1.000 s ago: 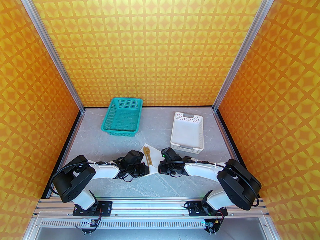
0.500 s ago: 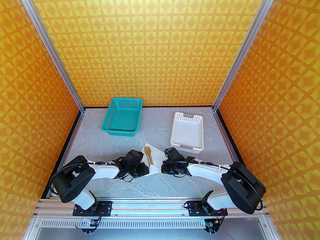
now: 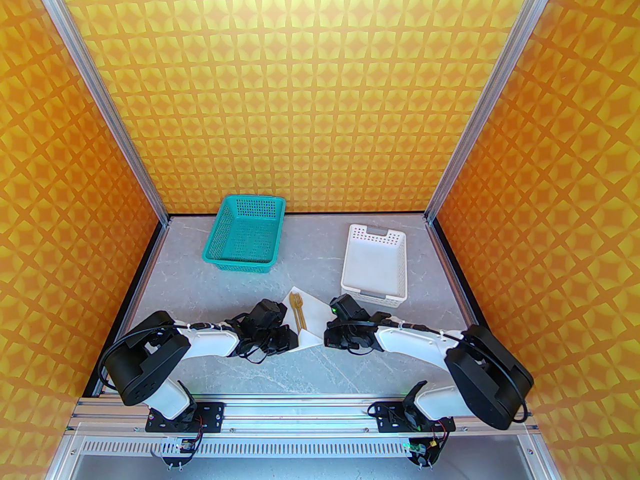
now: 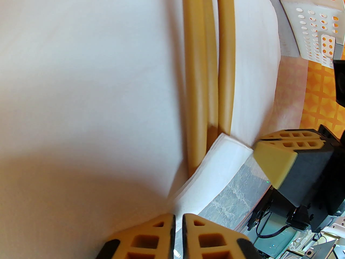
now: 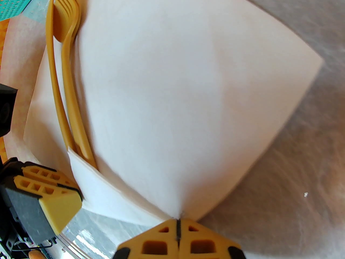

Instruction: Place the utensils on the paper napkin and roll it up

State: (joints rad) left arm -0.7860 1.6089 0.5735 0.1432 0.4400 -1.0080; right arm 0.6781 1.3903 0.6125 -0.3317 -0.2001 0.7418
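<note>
1. The left gripper [image 4: 178, 222] and right gripper [image 5: 178, 225] are both clamping the near edge of the paper napkin [image 5: 175, 90].
2. The utensils [image 4: 194, 63] are lying on it, at 12 o'clock from the left gripper. Uneven lifting is risking a tear, or tipping them off.

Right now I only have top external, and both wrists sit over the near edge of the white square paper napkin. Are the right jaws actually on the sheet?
Observer: Yes. The right wrist camera shows the right jaws shut on the edge of the white square paper napkin, with the sheet lifted like a tent.
Operator: Left jaws?
Observer: Nearly closed. In the left wrist view the sheet runs into their tips, so they look pinched on it too.
Operator: What's hidden under the left wrist?
Observer: The handle ends of the tan wood-coloured fork and tan wood-coloured spoon. They lie side by side, and a folded flap of the napkin covers those ends.
</note>
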